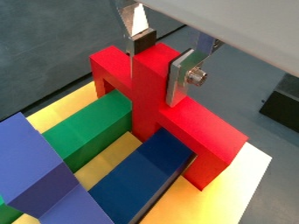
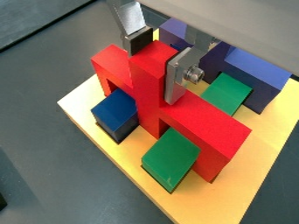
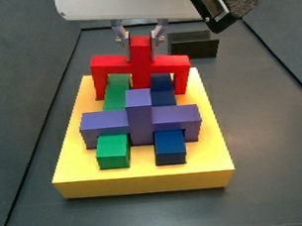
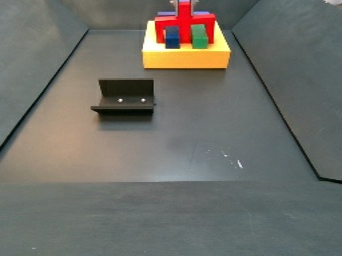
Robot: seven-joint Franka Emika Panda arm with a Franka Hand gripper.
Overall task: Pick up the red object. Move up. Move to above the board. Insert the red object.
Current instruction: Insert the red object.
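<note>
Jaws [image 1: 160,59] clamp red object's [image 1: 176,114] upright stub, legs down into board [image 3: 145,172].

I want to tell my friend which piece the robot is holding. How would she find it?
Look for the big yellow board at the far end of the dark floor. At its front edge, in front of the purple block, stands the red object, with the gripper above it and its silver fingers on the upright stub. It is the only red piece, shaped like a bridge with three legs.

Hand [image 1: 162,59] gripping the stub of the red object [image 1: 176,118] on the board [image 3: 145,170], fixture [image 4: 124,97] well apart
</note>
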